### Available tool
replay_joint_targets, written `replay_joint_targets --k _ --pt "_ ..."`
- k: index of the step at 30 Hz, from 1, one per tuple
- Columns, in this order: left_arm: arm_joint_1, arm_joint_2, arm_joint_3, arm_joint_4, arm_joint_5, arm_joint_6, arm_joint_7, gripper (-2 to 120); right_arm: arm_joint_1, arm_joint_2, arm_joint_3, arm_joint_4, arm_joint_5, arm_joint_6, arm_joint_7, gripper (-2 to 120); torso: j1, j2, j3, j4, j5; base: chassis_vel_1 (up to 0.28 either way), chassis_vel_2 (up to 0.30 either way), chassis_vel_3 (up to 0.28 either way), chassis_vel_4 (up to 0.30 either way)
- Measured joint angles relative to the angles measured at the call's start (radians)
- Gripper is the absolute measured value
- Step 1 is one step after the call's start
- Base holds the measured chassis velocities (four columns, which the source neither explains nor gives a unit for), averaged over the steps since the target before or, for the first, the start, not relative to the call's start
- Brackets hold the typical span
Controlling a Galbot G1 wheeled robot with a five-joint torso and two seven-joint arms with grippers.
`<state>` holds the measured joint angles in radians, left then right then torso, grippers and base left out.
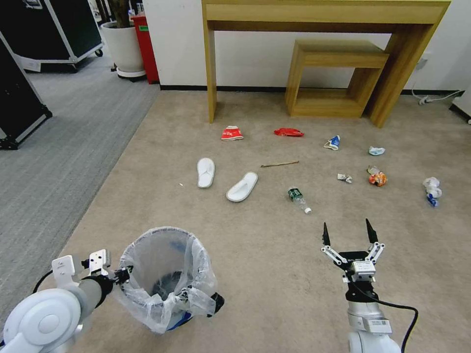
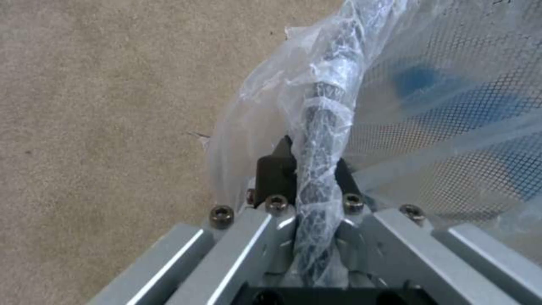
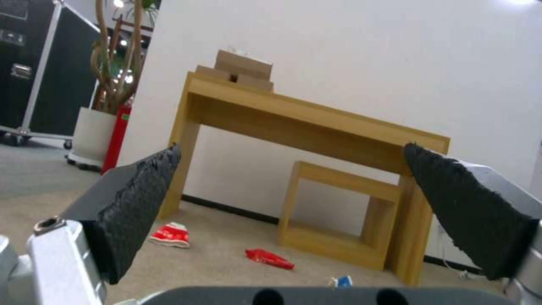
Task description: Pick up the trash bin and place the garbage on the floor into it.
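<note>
Left gripper [image 1: 128, 274] clamped on bin [image 1: 167, 277] rim; right gripper [image 1: 349, 239], jaws apart, nearest the bottle [image 1: 298, 198] ahead, slightly left.

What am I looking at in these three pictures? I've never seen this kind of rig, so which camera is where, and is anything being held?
It is a wheeled robot with two arms. The head view looks down at a carpeted floor. The left gripper is clamped on the rim of the trash bin, a small bin lined with a plastic bag; the left wrist view shows that rim between its fingers. The right gripper is open and holds nothing; its wrist camera looks between its pads toward a wooden table. Scattered litter includes two white slippers, a red wrapper and a clear bottle.
</note>
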<state>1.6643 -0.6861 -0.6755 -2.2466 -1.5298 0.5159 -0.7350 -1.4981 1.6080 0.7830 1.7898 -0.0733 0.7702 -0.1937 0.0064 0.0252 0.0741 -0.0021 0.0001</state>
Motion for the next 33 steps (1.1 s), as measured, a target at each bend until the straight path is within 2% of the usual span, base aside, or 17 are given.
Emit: replay_joint_targets --k 33 --pt "-0.014 -0.009 0.044 0.018 0.033 -0.002 0.011 0 0.010 0.000 0.003 -0.016 0.002 0.005 -0.017 100 0.000 0.000 0.000 -0.0001 -0.0001 -0.066 0.061 0.063 -0.062"
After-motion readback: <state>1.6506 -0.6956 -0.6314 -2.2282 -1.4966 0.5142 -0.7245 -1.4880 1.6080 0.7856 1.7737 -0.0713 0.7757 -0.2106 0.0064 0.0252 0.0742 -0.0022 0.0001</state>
